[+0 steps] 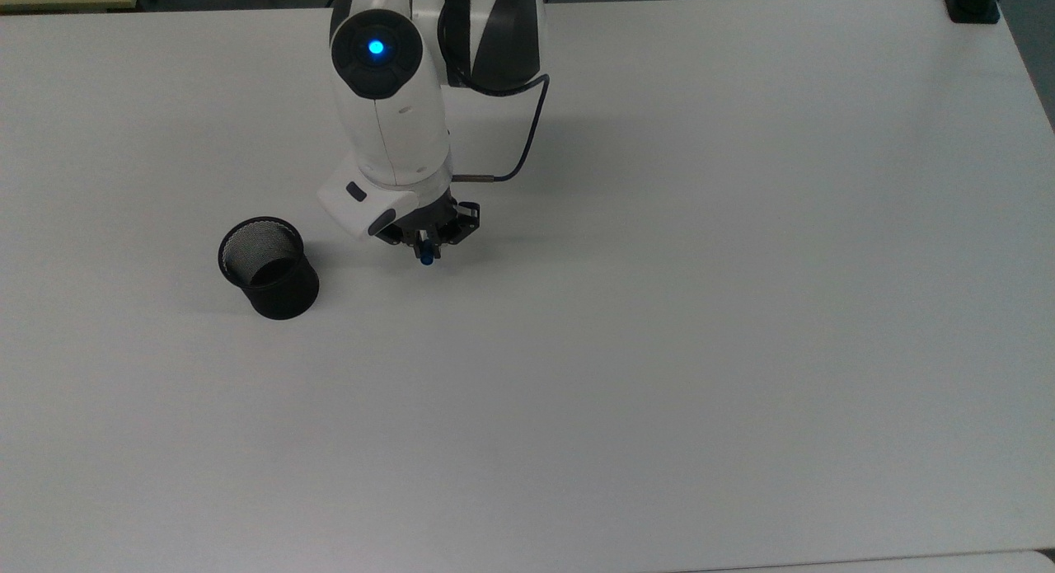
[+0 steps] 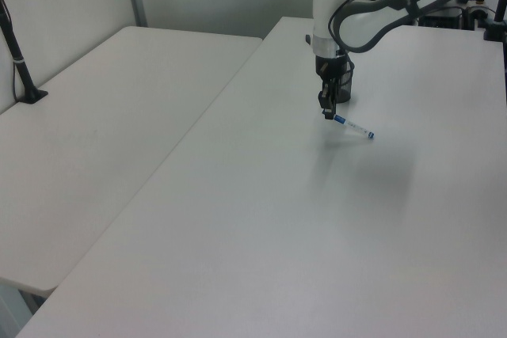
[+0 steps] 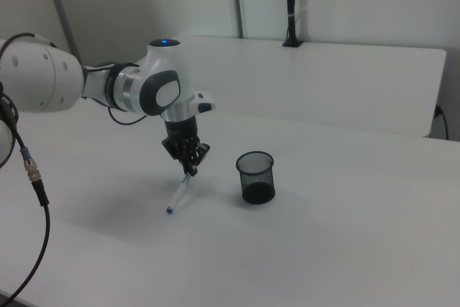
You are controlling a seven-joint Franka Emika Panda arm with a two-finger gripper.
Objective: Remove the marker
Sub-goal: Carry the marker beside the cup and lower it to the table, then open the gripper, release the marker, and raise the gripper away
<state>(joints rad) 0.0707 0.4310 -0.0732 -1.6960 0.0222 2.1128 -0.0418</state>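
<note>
My gripper (image 1: 426, 248) hangs low over the white table (image 1: 659, 309), to the top view's right of the black mesh cup (image 1: 269, 270), and is shut on the marker (image 1: 426, 260). The gripper (image 3: 189, 168) holds the marker (image 3: 179, 194) by its upper, capped end. The white barrel slants down and away to a blue end close to the tabletop; I cannot tell whether it touches. In the left view the marker (image 2: 354, 127) points to the left view's right from the gripper (image 2: 327, 110), and the cup (image 2: 346, 85) stands just behind the arm. The cup (image 3: 256, 177) stands upright with nothing in it.
A black clamp mount (image 1: 972, 2) sits at the table's far right corner in the top view. A second white table (image 2: 103, 132) adjoins on the left view's left, with a black post (image 2: 16, 49) clamped to it. A cable (image 3: 32, 170) hangs at the right view's left edge.
</note>
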